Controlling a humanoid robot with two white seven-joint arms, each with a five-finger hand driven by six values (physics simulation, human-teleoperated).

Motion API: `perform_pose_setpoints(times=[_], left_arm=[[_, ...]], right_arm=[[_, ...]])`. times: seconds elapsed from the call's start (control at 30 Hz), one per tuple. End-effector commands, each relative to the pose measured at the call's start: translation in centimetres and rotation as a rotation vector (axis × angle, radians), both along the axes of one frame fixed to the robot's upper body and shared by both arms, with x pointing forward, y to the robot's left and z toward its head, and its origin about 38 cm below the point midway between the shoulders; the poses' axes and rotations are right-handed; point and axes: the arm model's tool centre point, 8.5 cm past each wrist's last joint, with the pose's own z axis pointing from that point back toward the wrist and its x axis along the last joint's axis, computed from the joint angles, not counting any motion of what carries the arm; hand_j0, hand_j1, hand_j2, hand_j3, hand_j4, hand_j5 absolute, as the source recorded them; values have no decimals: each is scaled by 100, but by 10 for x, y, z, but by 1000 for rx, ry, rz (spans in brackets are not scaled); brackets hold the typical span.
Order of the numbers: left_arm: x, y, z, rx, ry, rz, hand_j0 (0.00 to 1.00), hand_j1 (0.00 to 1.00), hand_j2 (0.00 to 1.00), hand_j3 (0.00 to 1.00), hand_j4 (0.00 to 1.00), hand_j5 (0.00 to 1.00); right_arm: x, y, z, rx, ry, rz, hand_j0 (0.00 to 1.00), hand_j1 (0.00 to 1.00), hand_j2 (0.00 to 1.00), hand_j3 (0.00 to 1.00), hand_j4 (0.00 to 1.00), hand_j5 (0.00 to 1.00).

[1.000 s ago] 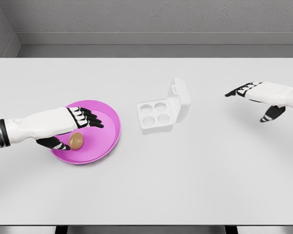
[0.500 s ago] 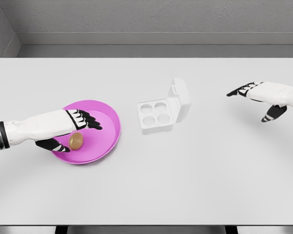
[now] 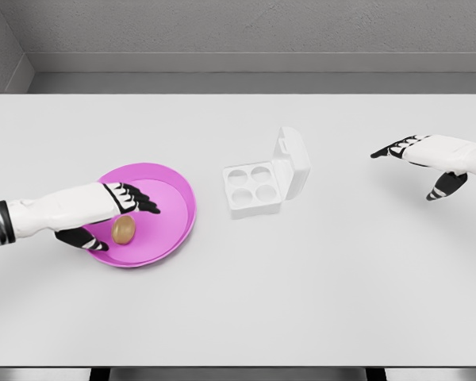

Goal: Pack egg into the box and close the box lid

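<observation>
Left hand open around egg, pink plate, white table, grey wall

The worktop lies bare across its front, below the plate, and along the top, so a robot hand could sweep through either stretch. At centre the box stands with its lid tilted up on the right side, blocking a low approach from the right while its four cups are open from above. At left, the pink plate is covered by the left robot hand, leaving little room above the egg.
</observation>
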Motion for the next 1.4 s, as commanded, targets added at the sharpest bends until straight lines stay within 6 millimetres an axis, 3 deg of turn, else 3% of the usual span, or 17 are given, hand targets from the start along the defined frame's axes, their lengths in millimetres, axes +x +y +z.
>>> perform_pose_setpoints(times=[0.0,0.07,1.37], left_arm=[[-1,0,-2,5,10,-2,86,86,86,86,86,86],[-1,0,-2,14,8,-2,83,83,83,83,83,83],[5,4,-23,9,47,38,84,84,84,84,84,84]], right_arm=[[0,0,1,4,-2,-2,100,100,100,100,100,100],[0,0,1,4,-2,-2,100,100,100,100,100,100],[0,0,0,3,-3,0,100,100,100,100,100,100]])
